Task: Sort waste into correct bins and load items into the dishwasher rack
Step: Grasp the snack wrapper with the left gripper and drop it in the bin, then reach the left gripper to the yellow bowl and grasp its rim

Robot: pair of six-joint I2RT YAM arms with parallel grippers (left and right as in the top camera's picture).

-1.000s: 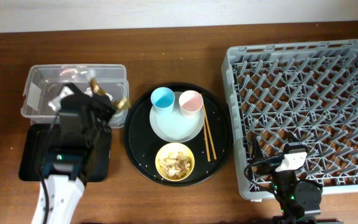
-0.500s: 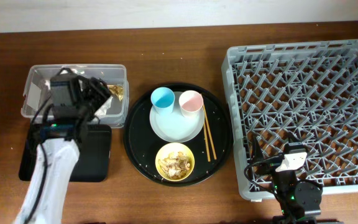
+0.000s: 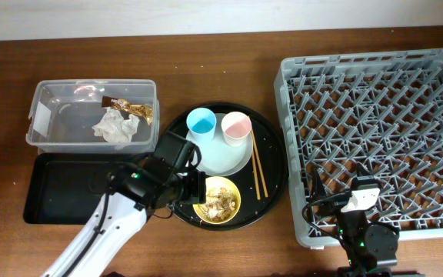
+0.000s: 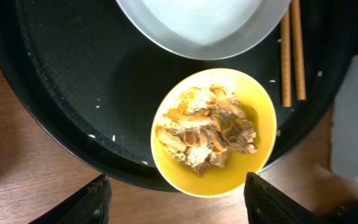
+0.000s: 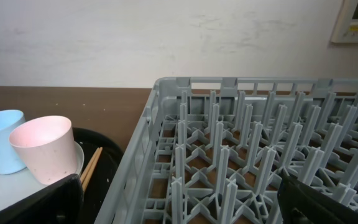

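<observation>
tissue (image 3: pixel 114 125), wrapper (image 3: pixel 133 108) in tub (image 3: pixel 40 104). scraps (image 4: pixel 207 130) in yellow bowl (image 4: pixel 263 118), rack (image 3: pixel 375 115) empty. left jaws open over bowl; right jaws open.

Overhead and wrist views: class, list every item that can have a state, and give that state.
Clear plastic rectangular tub: holds white tissue and gold wrapper.
Shallow black rectangular tray: nothing seen inside.
Small yellow bowl: filled with brown food scraps.
Light-blue cup: upright, empty.
Pink cup: upright, empty.
Large grey plastic rack: no dishes loaded.
Left gripper: open.
Right gripper: open.
</observation>
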